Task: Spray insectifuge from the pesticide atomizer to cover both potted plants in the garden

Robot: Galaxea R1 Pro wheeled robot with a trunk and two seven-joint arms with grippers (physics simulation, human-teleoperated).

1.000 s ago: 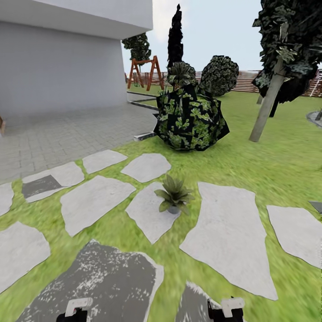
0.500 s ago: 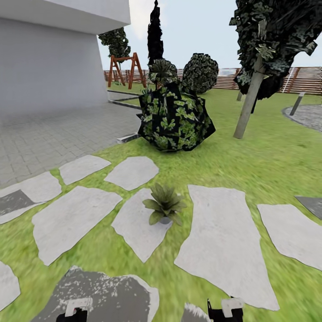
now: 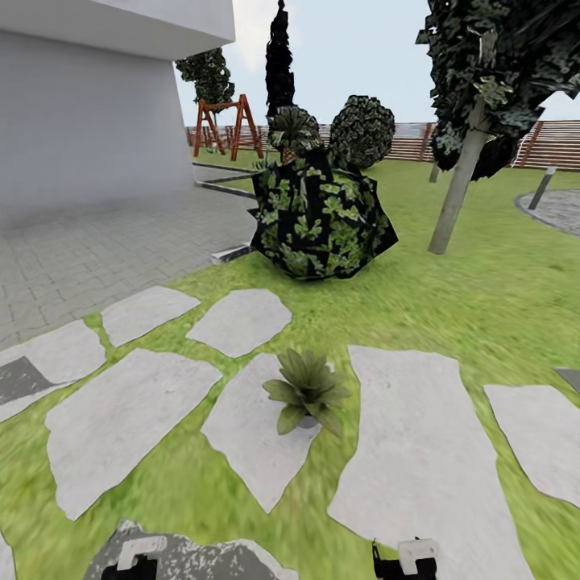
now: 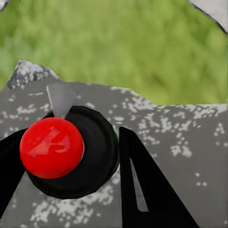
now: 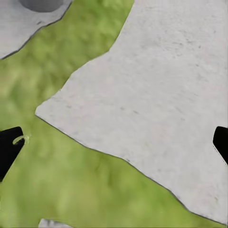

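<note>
One potted plant point(image 3: 306, 391), a low rosette of pointed green leaves in a small grey pot, stands on a pale stepping stone point(image 3: 258, 435) just ahead of me; the second one is out of view. In the right wrist view its grey pot point(image 5: 42, 4) sits at the edge. My left gripper point(image 4: 66, 147) is shut on the pesticide atomizer point(image 4: 52, 147), a black round body with a glossy red cap, held over a dark speckled stone point(image 4: 180, 137). My right gripper point(image 5: 115, 142) is open, with grass and pale stone below it. Both wrists peek in at the head view's lower edge.
A big dark leafy shrub point(image 3: 322, 213) stands beyond the plant, with a leaning tree trunk point(image 3: 455, 197) to its right. Grey paving point(image 3: 97, 242) and a white house wall point(image 3: 89, 113) lie left. A wooden swing frame point(image 3: 225, 125) and brown slat fence point(image 3: 548, 143) close the back.
The whole view has swung right and moved forward, so the camera moved. The potted plant now sits lower and larger in the picture. Both grippers stay as they were.
</note>
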